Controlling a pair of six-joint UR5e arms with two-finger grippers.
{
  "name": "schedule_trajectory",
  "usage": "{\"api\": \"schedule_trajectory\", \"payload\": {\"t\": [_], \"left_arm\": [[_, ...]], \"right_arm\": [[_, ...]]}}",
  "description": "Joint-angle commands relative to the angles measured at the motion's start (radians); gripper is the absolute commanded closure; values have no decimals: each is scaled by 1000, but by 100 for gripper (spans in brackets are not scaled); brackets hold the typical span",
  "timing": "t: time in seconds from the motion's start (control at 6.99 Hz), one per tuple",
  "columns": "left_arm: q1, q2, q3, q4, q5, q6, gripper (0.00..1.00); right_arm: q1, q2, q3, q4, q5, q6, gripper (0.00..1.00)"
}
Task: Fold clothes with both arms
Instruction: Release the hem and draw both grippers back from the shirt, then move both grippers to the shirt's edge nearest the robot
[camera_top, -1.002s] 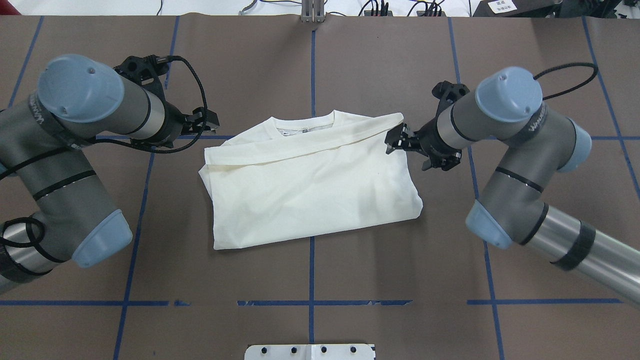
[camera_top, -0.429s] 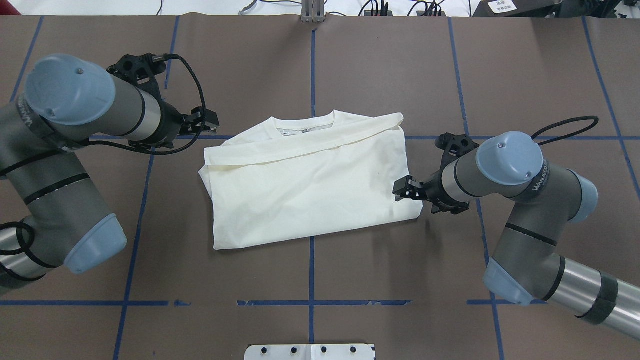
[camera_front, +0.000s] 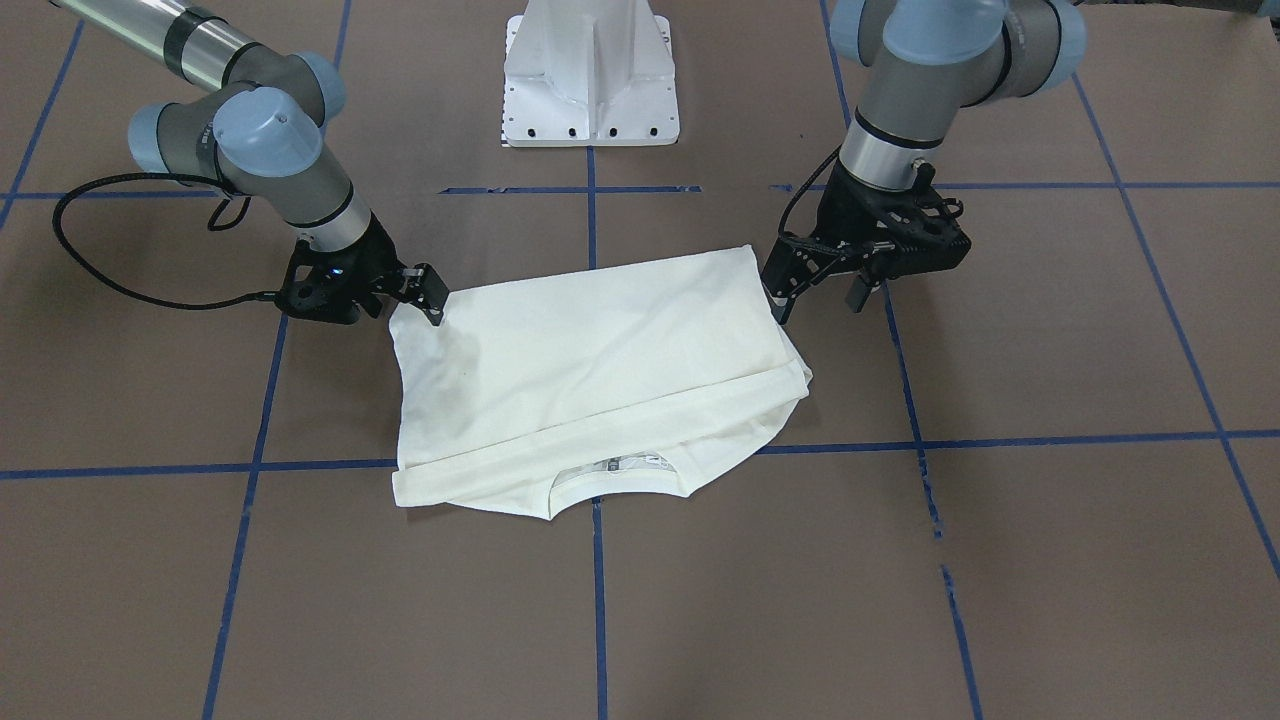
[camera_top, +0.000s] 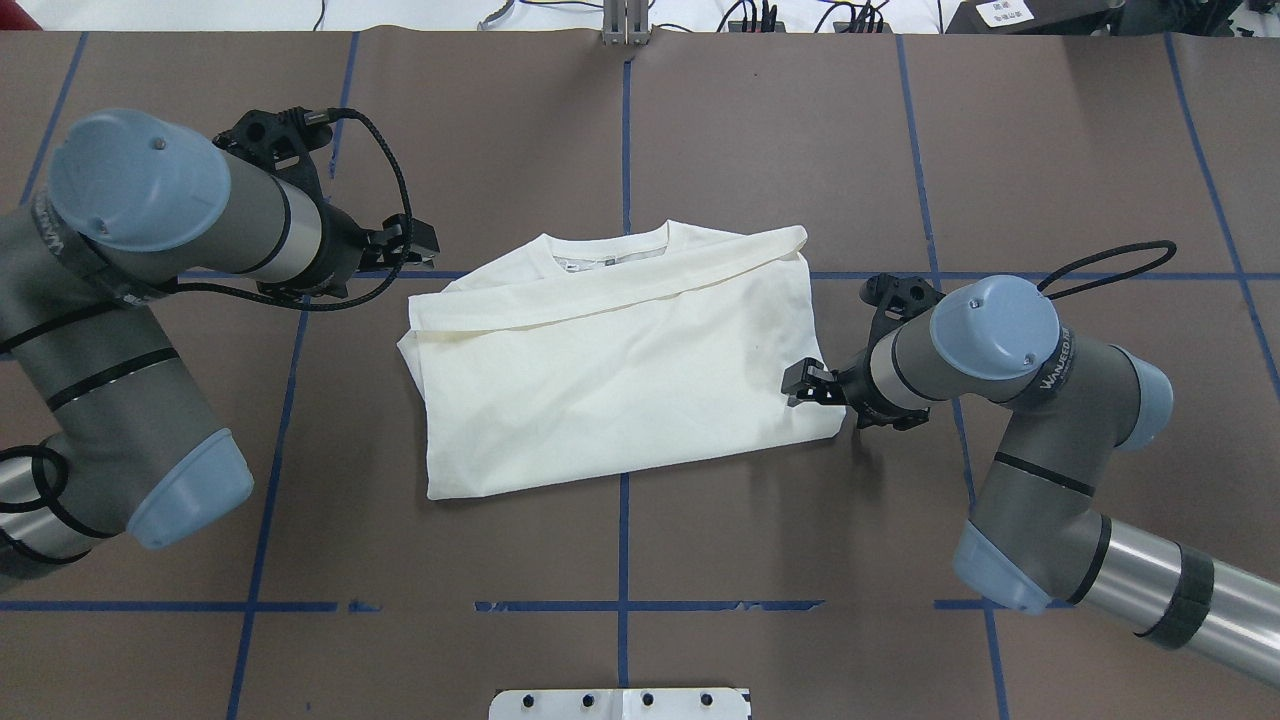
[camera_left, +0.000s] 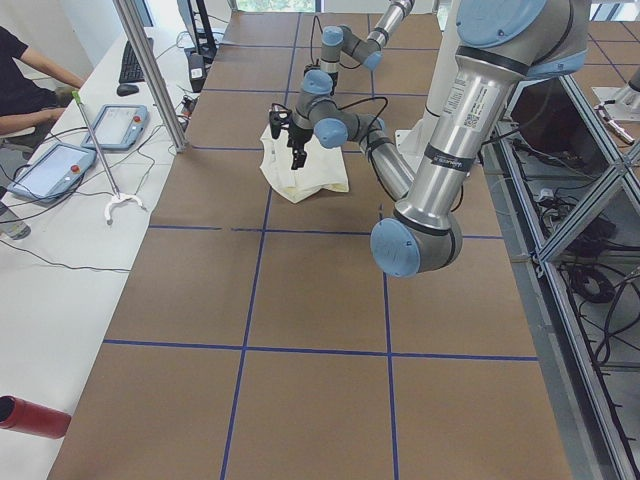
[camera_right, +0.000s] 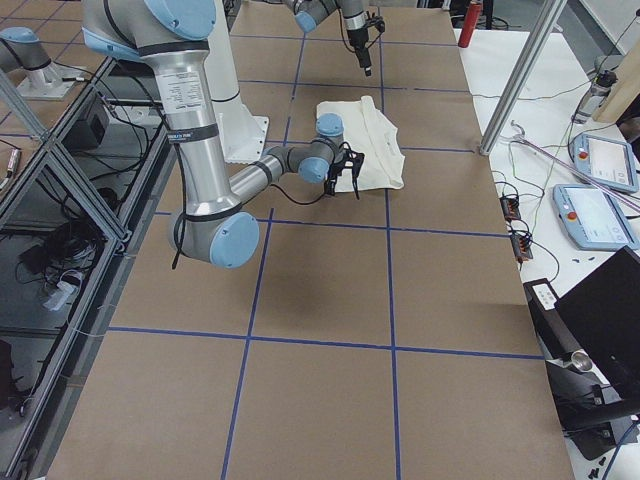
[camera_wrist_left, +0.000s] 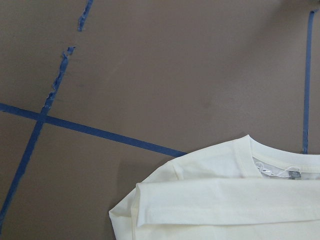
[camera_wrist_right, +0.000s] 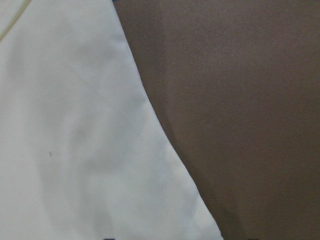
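Your worktop (camera_top: 700, 130) is a matt brown surface, marked into large squares by blue tape lines (camera_top: 622, 540); the cross line nearest the robot has gaps in it. One cream-white T-shirt (camera_top: 620, 380) lies folded on the worktop near the middle, plain side up, over the central tape line; its ribbed neck points away from the robot, and a folded band runs across just below the neck. A white base plate (camera_front: 590, 70) sits at the robot's side, well apart from the shirt.

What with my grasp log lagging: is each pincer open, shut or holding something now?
Left pincer: open, holding nothing.
Right pincer: open at the T-shirt's edge, not gripping it.
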Motion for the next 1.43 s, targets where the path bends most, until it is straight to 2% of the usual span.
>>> {"api": "schedule_trajectory", "payload": {"t": [0.0,0.14,0.43,0.57,0.86,1.0,1.29], "left_arm": [[0,1,5,-1,1,1,0],[0,1,10,-1,1,3,0],[3,0,12,-1,1,3,0],[3,0,12,-3,1,3,0],[5,0,8,-3,3,3,0],[6,-2,11,-3,4,1,0],[17,-4,8,-6,6,-2,0]], "right_arm": [[0,3,-5,0,-7,-6,75],[1,3,-2,0,-7,-4,100],[11,3,14,1,8,-6,100],[14,-47,72,0,-1,-4,100],[-140,-316,357,0,-50,14,100],[-235,-397,442,0,-58,69,100],[-459,-446,475,0,-113,195,100]]}}
